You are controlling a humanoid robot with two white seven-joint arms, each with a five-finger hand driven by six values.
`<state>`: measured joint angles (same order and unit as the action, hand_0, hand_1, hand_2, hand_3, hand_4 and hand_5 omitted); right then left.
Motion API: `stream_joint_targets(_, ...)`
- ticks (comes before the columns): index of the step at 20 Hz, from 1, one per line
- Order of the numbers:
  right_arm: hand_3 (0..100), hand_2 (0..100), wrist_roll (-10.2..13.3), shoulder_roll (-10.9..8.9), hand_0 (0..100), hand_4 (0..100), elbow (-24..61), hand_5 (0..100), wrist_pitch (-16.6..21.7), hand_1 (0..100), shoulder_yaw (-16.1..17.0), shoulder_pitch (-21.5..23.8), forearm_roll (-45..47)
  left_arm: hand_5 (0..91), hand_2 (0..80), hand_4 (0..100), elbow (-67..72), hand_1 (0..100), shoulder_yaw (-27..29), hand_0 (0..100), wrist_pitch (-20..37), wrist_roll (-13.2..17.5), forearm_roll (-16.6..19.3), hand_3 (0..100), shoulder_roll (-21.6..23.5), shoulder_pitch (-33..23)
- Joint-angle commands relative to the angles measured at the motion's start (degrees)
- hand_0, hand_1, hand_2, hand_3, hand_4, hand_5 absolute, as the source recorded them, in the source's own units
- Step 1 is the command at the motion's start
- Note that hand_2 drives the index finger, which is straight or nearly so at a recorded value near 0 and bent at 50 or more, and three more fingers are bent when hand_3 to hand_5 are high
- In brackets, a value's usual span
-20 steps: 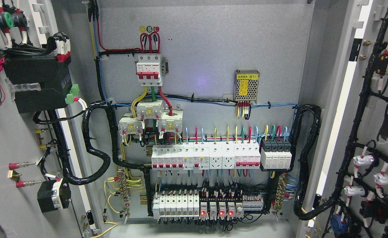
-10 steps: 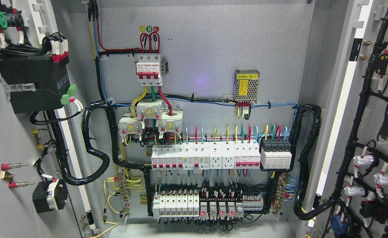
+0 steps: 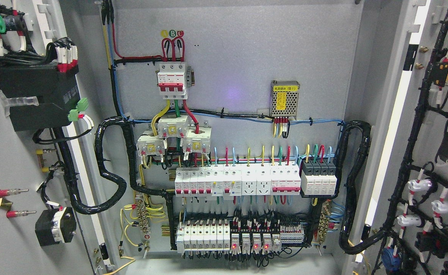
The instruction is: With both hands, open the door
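Observation:
An electrical cabinet stands open before me. Its left door (image 3: 6, 236) is swung wide at the picture's left, inner face toward me, carrying a black box (image 3: 37, 95) and wiring. Its right door (image 3: 434, 126) is swung out at the right, also showing its inner face with black cable looms. Between them lies the grey back panel (image 3: 239, 57) with breakers and coloured wires. Neither of my hands nor arms shows in the head view.
A red-and-white main breaker (image 3: 172, 81) sits high on the panel, a perforated power supply (image 3: 284, 98) to its right. Rows of white breakers (image 3: 237, 181) and relays with red lights (image 3: 254, 242) fill the lower half. Thick black conduits (image 3: 111, 179) loop from the panel to each door.
The left door has swung a little further outward to the left; its black box, green connector and red-tipped studs have shifted leftward. The right door and panel are unchanged.

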<state>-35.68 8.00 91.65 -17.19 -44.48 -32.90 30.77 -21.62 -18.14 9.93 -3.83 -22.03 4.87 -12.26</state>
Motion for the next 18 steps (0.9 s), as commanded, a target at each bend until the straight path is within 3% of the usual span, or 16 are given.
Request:
stream_joint_targets(1, 0, 0, 0.0, -1.14, 19, 0, -0.5, 0, 0.1, 0, 3.0, 0.6, 0.1, 0.0, 0.0, 0, -25.8, 0, -0.2, 0, 0.3, -0.2, 0.0, 0, 4.3, -6.5)
stream_joint_targets(7, 0, 0, -0.1, -5.62, 19, 0, -0.1, 0, 0.6, 0, 9.5, 2.1, 0.3, 0.0, 0.0, 0, -42.8, 0, -0.3, 0, 0.3, 0.6, 0.0, 0, 8.5, -13.4)
stream_joint_targets(12, 0, 0, -0.1, -10.63, 19, 0, 4.7, 0, 0.7, 0, 13.5, 5.6, 0.4, 0.0, 0.0, 0, -59.9, 0, -0.5, 0, 0.3, 7.9, -0.1, 0, 15.0, -19.9)
stream_joint_targets(18, 0, 0, -0.1, -15.21, 19, 0, 9.4, 0, 0.8, 0, 21.3, 12.4, 0.4, 0.0, 0.0, 0, -73.8, 0, -0.5, 0, 1.1, 8.1, 0.0, 0, 22.8, -24.9)
